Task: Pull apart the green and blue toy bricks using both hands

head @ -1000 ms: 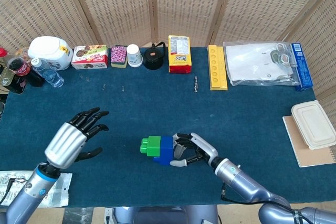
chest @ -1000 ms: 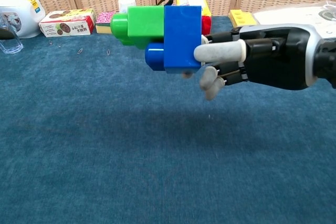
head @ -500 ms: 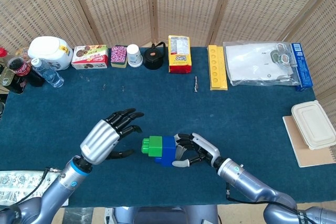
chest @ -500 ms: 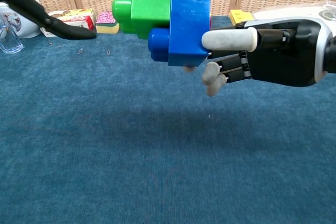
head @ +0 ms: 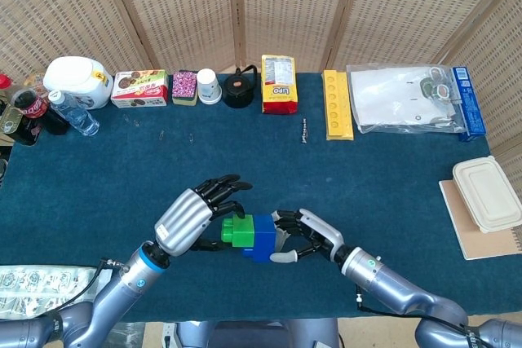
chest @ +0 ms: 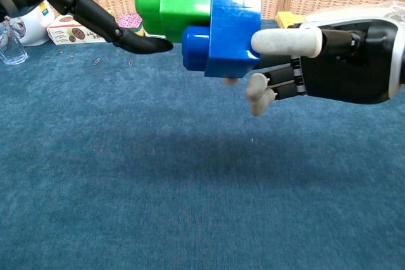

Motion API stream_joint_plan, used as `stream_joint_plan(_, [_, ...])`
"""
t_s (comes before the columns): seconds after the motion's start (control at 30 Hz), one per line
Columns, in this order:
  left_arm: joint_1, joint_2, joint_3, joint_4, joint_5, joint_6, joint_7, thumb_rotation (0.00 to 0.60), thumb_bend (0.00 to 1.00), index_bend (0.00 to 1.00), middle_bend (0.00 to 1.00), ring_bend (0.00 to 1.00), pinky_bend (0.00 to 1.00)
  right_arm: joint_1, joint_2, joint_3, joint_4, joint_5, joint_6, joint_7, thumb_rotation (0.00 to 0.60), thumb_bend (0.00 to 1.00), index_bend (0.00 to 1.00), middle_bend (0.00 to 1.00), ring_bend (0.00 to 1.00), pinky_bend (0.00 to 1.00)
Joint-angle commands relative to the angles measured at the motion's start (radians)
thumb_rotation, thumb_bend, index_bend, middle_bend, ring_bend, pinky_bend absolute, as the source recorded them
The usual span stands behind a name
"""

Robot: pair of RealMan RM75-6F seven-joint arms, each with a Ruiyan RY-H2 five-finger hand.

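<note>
Green brick [head: 236, 228] joined to blue brick [head: 263, 237], gripped in my right hand [head: 306, 237] above the blue cloth table [head: 391, 177]. My left hand [head: 196, 215], fingers spread, reaches the green brick, holding nothing. Wicker screens [head: 285, 6] stand behind.

Two bricks [head: 253, 234] (one green, one blue).

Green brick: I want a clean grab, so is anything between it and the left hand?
Nothing visible. The left hand is right beside the green brick, which the right hand holds up by the blue brick.
</note>
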Motion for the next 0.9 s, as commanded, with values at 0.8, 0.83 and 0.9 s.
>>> stream_joint_plan(0.8, [-0.032, -0.033, 0.020, 0.033, 0.006, 0.045, 0.008, 0.600, 0.32, 0.69, 0.30, 0.19, 0.29, 0.089, 0.043, -0.104, 0.030, -0.055, 0.085, 0.188, 0.521, 0.19, 0.57, 0.52, 0.53, 0.45])
stream_joint_plan(0.83, [-0.032, -0.031, 0.022, 0.034, 0.006, 0.047, 0.005, 0.600, 0.32, 0.69, 0.30, 0.19, 0.29, 0.092, 0.044, -0.107, 0.032, -0.057, 0.090, 0.199, 0.520, 0.19, 0.57, 0.52, 0.53, 0.45])
stream_joint_plan(0.9, [-0.029, -0.020, 0.028, 0.033, 0.010, 0.054, -0.005, 0.600, 0.32, 0.69, 0.30, 0.19, 0.29, 0.097, 0.049, -0.113, 0.038, -0.064, 0.102, 0.225, 0.521, 0.19, 0.57, 0.52, 0.53, 0.45])
